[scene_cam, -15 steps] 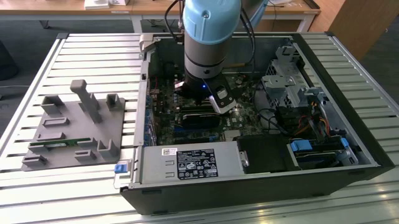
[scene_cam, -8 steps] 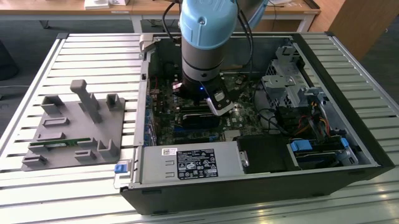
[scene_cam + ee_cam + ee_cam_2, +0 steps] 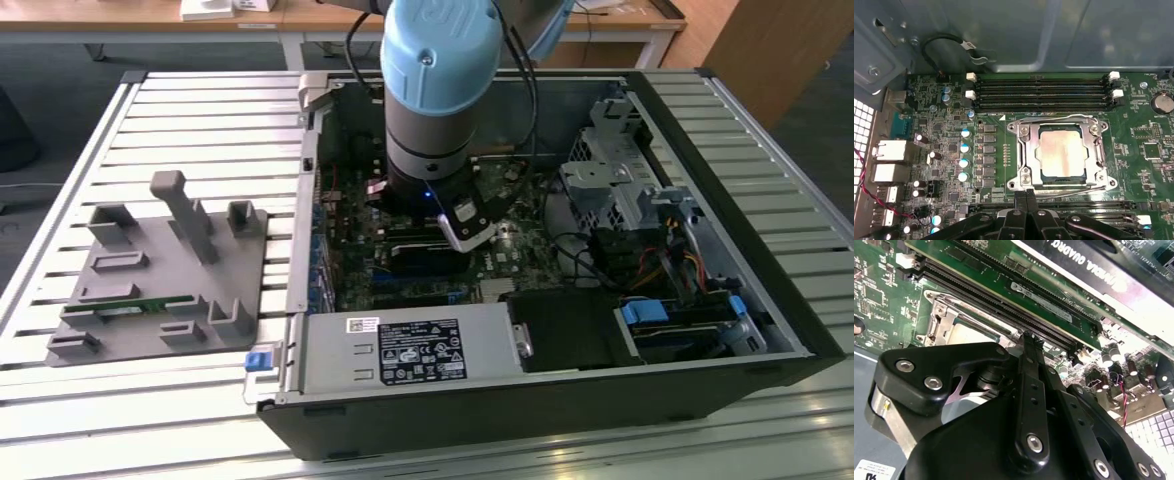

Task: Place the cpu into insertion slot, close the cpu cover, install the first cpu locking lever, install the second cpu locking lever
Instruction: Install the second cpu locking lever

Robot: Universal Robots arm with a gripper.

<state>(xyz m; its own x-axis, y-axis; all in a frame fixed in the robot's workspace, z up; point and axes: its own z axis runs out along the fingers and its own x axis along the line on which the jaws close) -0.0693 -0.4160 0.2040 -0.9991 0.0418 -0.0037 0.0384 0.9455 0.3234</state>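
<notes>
So the cpu [image 3: 1062, 154] is already sitting in the slot [image 3: 1024, 176], and the cover [image 3: 1093, 131] looks folded down flat around it, shiny top showing through the cut-out. That puts us at the lever stage, I'd say. The gripper [image 3: 1026, 194] is parked just beside the socket edge, fingers [image 3: 1020, 200] pressed together with nothing between them, tips right next to the thin wire lever [image 3: 1074, 189] that runs along that side. Whether they actually touch it, can't tell. Hooking that lever needs a careful push down and sideways under its catch. It's tight in there: memory slots [image 3: 1041, 92] flank the socket on both sides, and a row of capacitors [image 3: 964, 155] stands close by.
</notes>
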